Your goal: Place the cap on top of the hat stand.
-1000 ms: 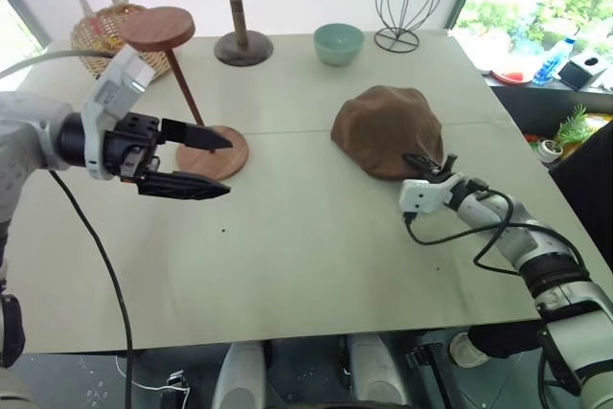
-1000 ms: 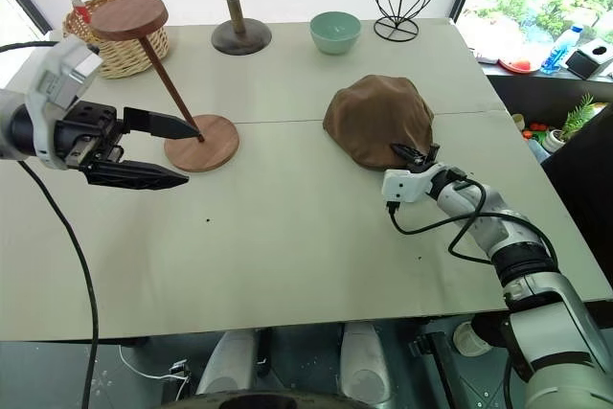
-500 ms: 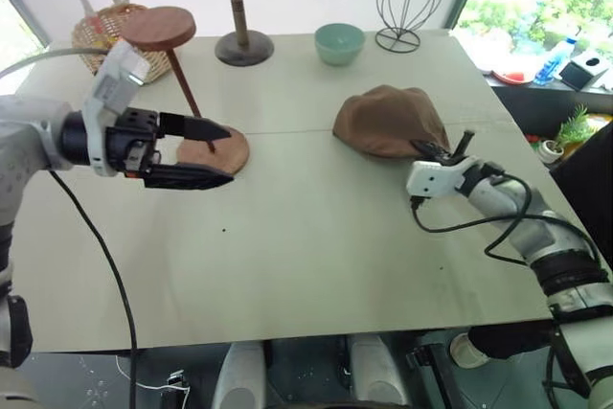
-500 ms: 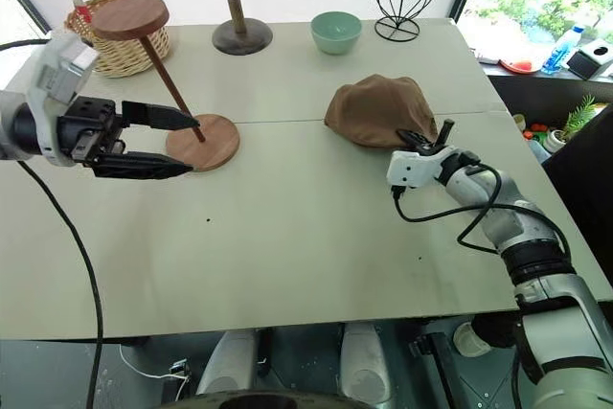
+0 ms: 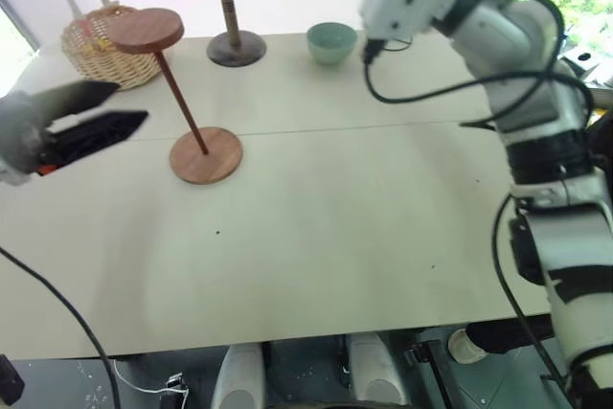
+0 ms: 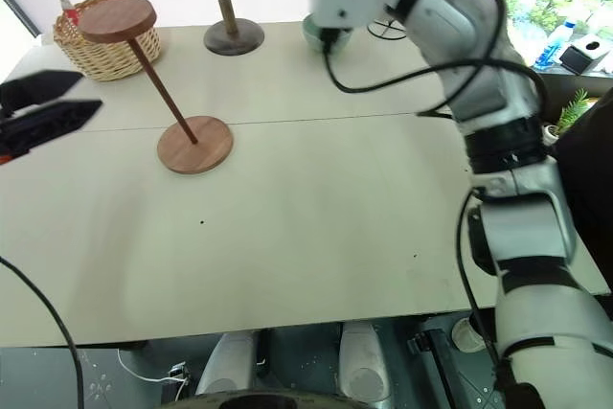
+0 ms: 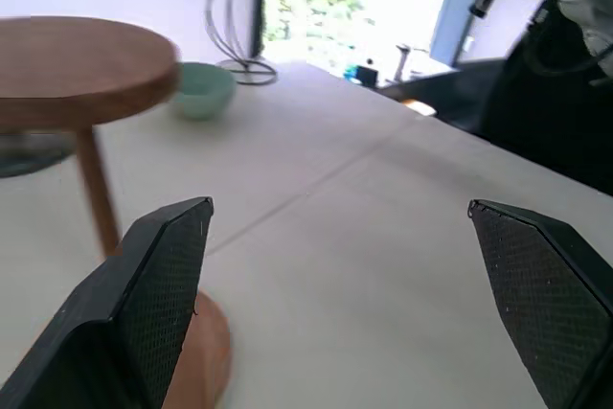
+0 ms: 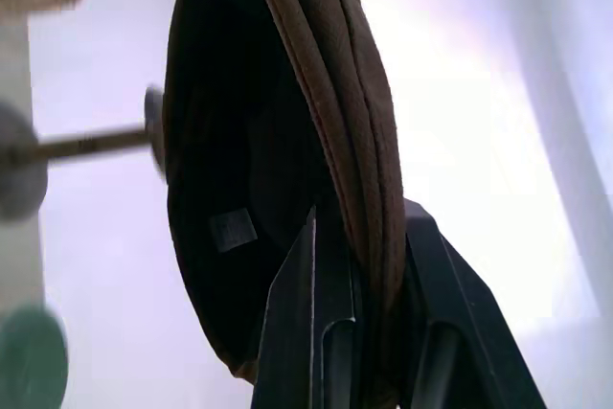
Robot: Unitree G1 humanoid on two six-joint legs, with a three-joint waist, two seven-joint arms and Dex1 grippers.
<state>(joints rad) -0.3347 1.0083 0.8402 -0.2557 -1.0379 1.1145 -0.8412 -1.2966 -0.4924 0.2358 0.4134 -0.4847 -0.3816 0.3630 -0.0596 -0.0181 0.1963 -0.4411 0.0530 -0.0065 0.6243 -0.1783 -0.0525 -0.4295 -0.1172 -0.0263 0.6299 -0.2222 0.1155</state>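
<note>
High above the table (image 5: pixel 316 237), right claw (image 8: pixel 369 265) pinches the cap (image 8: pixel 287 141); left claw (image 7: pixel 335 265) spread beside the hat stand (image 5: pixel 182 112).

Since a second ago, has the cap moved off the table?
Yes. The cap, pinched in the right gripper, has gone up off the table, above the teal bowl.

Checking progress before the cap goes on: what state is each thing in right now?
cap: lifted off the table, pinched at its edge
right gripper: shut on the cap
left gripper: open, empty
hat stand: upright, top disc bare
</note>
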